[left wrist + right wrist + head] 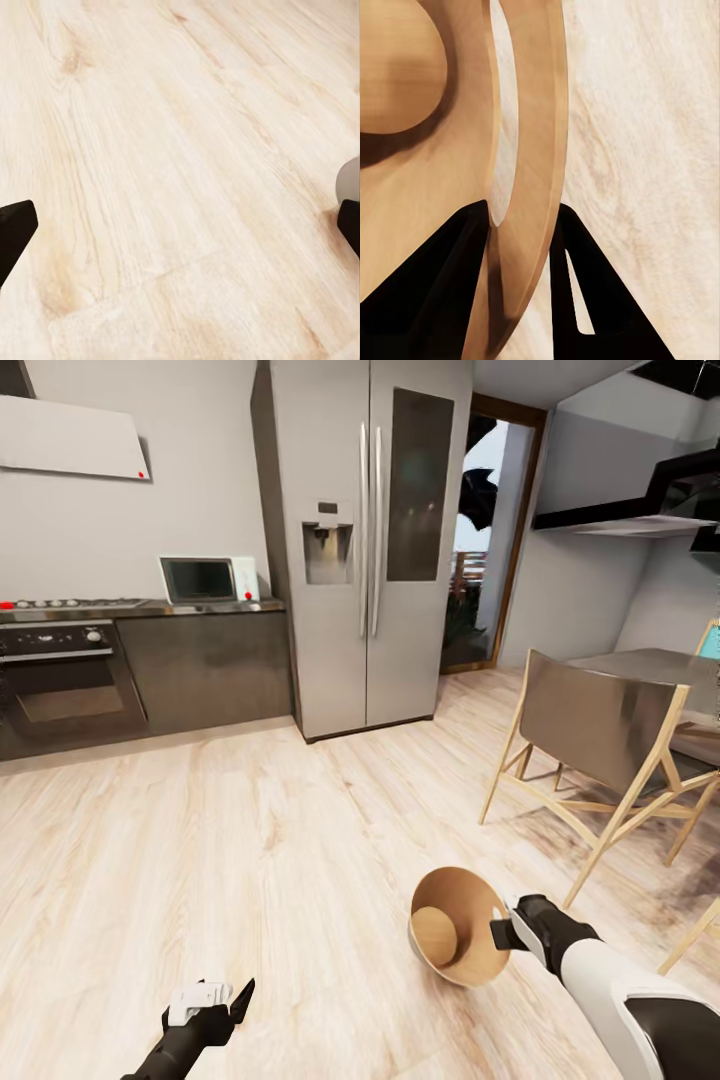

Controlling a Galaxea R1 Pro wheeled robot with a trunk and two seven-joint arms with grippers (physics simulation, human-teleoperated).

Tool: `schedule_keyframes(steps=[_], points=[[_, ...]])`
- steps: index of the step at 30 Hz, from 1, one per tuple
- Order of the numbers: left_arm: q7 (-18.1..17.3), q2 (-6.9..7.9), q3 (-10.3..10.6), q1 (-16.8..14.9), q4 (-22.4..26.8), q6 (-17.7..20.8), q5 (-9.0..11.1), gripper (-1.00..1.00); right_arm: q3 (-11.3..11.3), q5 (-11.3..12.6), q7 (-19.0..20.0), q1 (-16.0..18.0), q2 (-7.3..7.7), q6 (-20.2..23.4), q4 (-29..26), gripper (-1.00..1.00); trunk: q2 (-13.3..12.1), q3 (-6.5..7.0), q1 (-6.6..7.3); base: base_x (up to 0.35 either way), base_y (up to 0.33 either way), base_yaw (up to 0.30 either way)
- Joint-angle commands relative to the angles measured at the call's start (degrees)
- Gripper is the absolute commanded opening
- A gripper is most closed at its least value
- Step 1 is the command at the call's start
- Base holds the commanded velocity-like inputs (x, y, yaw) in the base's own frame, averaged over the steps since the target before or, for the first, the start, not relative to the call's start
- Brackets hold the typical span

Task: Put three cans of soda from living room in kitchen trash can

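In kitchen, mid-floor near fridge: right gripper pinching rim of tash can, can only tilted, mouth toward camera. Left gripper spread wide, empty. No soda cans visible. Risk: thin rim pinch slips, can rolls away.

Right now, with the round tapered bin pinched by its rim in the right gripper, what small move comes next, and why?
Probably keep the round tapered bin gripped at the same tilt and carry it over the pale wooden floor. The right gripper clamps its rim, its coppery inside is empty, and its mouth faces mostly up, so things could be dropped in.
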State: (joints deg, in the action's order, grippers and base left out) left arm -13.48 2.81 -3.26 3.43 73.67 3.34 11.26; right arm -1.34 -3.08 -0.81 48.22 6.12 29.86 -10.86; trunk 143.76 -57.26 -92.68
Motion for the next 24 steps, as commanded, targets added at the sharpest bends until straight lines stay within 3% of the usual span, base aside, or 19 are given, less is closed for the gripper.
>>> schedule_keyframes(steps=[1, 24], points=[[0.0, 0.0, 0.0, 0.0, 0.0, 0.0, 0.0, 1.0, 0.5, 0.4, 0.2, -0.1, 0.0, -0.3, -0.1, -1.0, 0.0, 0.24, 0.03, 0.0, 0.0, 0.0], [0.0, -0.07, 0.0, 0.0, -0.4, 0.0, 0.0, 1.0, 0.6, 0.5, 0.5, -0.8, 0.11, -1.7, -0.2, -1.0, -0.3, 5.33, 0.62, 0.0, 0.0, 0.0]])
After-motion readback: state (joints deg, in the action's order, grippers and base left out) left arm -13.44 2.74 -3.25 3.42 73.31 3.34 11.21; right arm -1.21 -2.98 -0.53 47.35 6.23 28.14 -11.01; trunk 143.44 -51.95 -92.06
